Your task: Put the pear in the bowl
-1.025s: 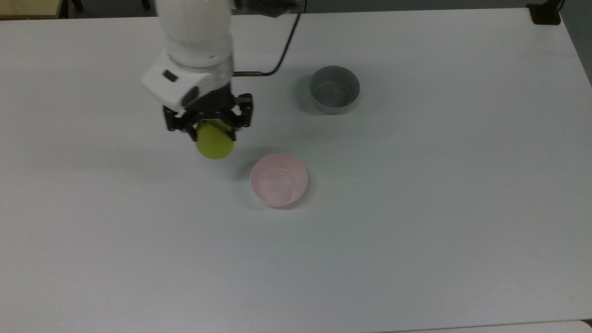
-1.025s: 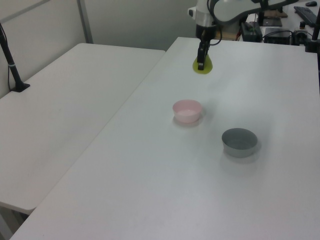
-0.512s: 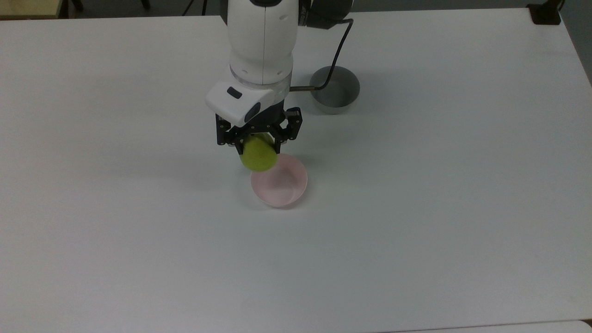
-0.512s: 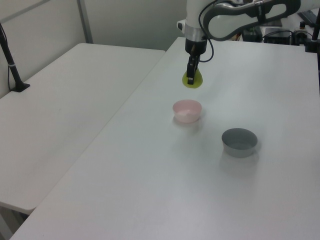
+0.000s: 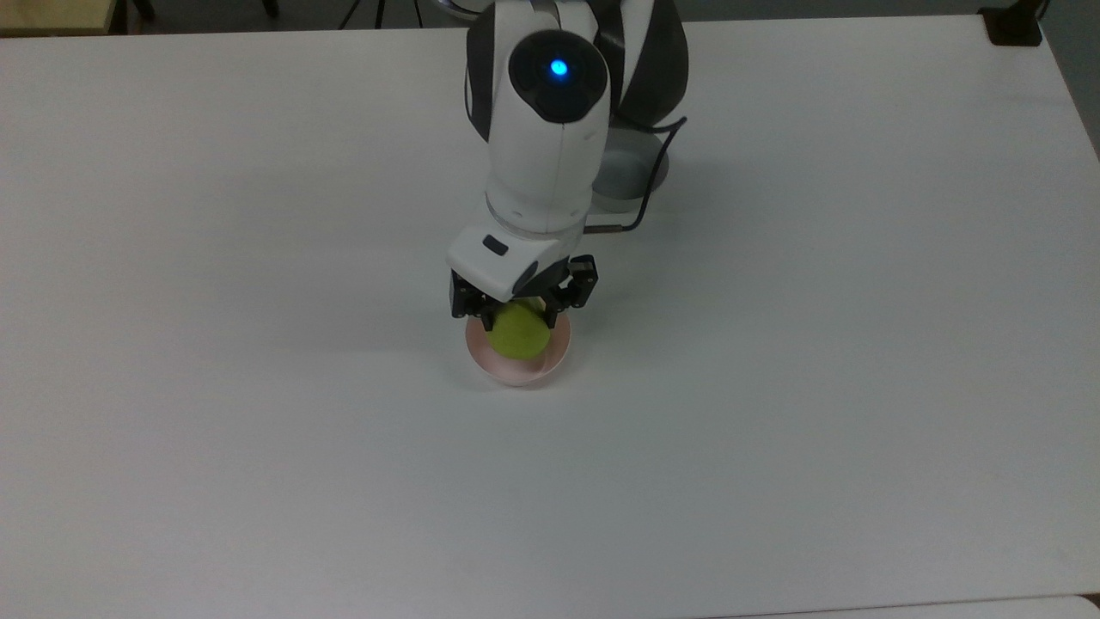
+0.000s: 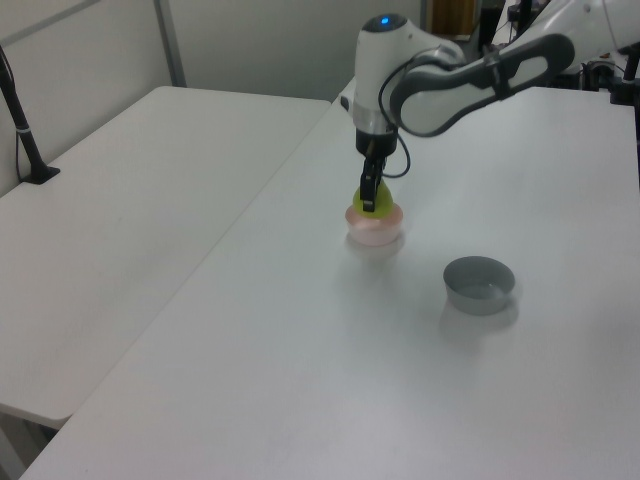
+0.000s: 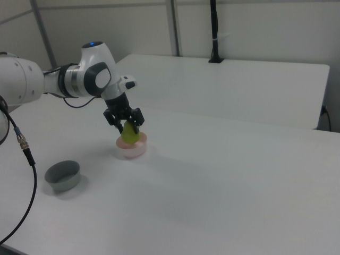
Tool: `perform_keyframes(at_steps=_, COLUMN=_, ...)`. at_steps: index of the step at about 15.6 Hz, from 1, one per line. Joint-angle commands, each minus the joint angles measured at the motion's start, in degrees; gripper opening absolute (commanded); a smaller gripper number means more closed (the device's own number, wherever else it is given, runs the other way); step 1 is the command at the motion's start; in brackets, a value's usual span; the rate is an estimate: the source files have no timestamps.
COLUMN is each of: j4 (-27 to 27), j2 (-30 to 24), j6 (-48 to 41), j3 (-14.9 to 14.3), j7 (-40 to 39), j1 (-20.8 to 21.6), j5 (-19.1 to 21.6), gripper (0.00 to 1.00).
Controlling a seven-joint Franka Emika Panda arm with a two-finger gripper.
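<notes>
The jaws are clamped on the pear (image 5: 518,334), holding it right over the pink bowl (image 5: 557,355) near the middle of the white desk (image 5: 773,430). In the left view the pear (image 6: 372,201) sits at the bowl's (image 6: 375,231) rim level; whether it touches the inside cannot be told. The gripper (image 7: 126,123) points down from the white arm (image 7: 90,74). The grey bowl (image 6: 479,284) stands well apart, at the left view's right, partly hidden under the arm in the top view
</notes>
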Motion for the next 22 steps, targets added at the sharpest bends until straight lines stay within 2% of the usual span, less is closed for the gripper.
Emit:
perform_keyframes(at_steps=1, j4=-0.2, j2=1.9, j6=1.9, j3=-1.3, j7=1.3, j1=1.5, j5=0.3, gripper=0.66)
perform_keyframes(at_steps=2, j4=-0.2, j2=2.0, j6=1.9, j3=-1.3, j7=1.3, j1=1.5, j5=0.3, gripper=0.69)
perform_keyframes(at_steps=3, j4=-0.2, j2=1.9, j6=1.9, j3=-1.3, j7=1.1, j1=1.5, j5=0.2, gripper=0.78)
perform_keyframes(at_steps=4, j4=-0.2, j2=1.9, j6=1.9, j3=-1.3, j7=0.9, j1=1.5, j5=0.1, gripper=0.94)
perform_keyframes(at_steps=5, j4=-0.2, j2=1.6, j6=1.8, j3=-1.3, j7=0.8, j1=1.4, j5=-0.1, gripper=1.00)
perform_keyframes(at_steps=9, j4=-0.2, j2=-0.8, j6=1.1, j3=-1.3, j7=1.0, j1=0.9, j5=0.1, gripper=1.00)
perform_keyframes(at_steps=13, j4=-1.5, j2=-8.1, j6=-5.3, j3=-1.1, j7=1.4, j1=-0.2, j5=0.9, gripper=1.00)
perform_keyframes(at_steps=17, j4=-2.0, j2=-16.9, j6=-18.9, j3=0.4, j7=1.0, j1=-5.9, j5=1.0, gripper=1.00)
perform_keyframes(at_steps=18, j4=-3.7, j2=-20.2, j6=-21.5, j3=0.4, j7=0.4, j1=-7.4, j5=0.8, gripper=1.00)
perform_keyframes(at_steps=22, j4=-10.6, j2=-28.3, j6=-22.1, j3=2.0, j7=-4.0, j1=-12.1, j5=0.3, gripper=1.00)
